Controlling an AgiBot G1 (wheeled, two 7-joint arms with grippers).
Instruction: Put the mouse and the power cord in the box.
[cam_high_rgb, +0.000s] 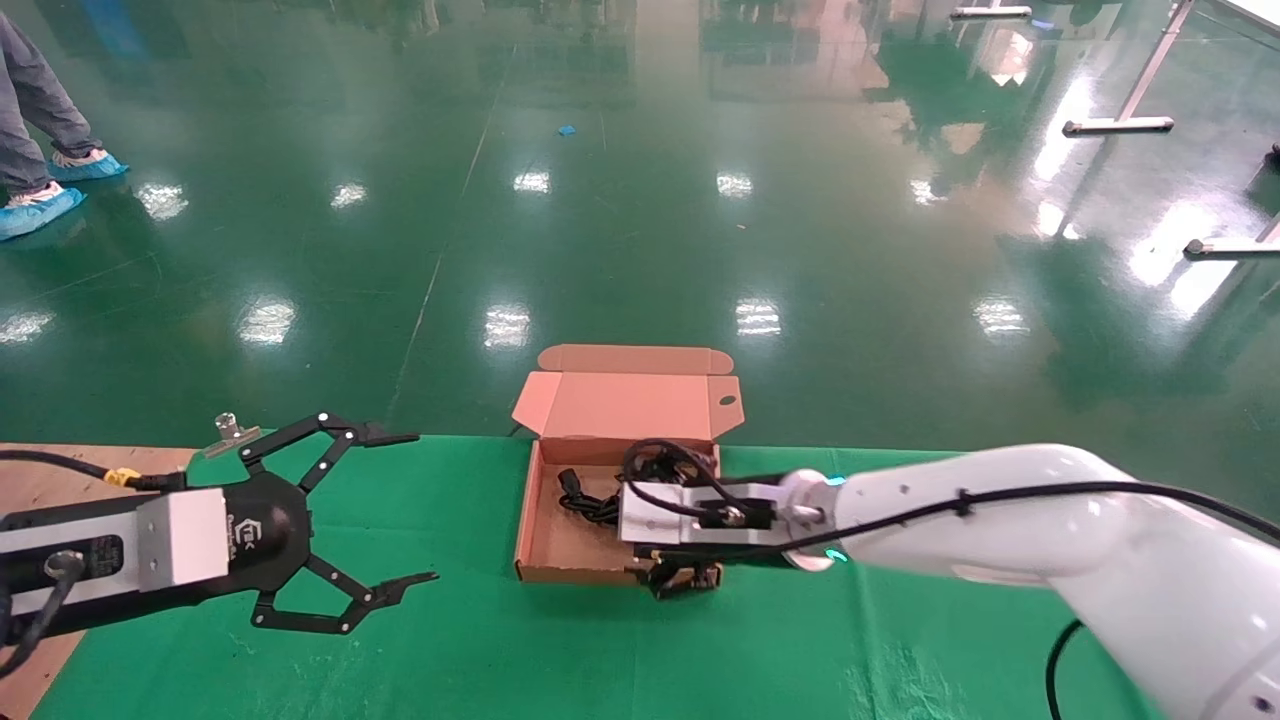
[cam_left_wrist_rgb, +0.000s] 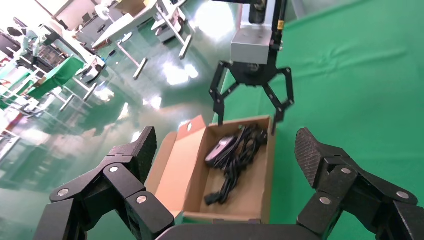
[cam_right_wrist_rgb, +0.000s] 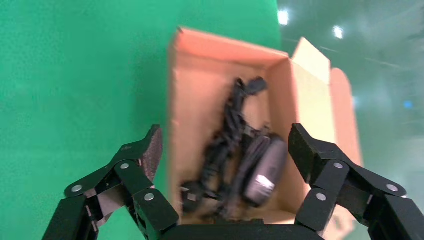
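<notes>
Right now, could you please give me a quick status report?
Right gripper open above the box. Left gripper open, moving off to the left. Mouse and power cord both in box. Lid open, nothing blocking.

The black mouse (cam_right_wrist_rgb: 264, 172) and bundled power cord (cam_right_wrist_rgb: 227, 145) lie side by side inside the open brown box (cam_right_wrist_rgb: 220, 55).

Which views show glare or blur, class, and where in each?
Head view: ceiling lights glare in white patches on the glossy floor. Left wrist view: a bright blown-out patch lies on the floor behind the right gripper. Right wrist view: the mouse and power cord in the box look smeared by blur.
</notes>
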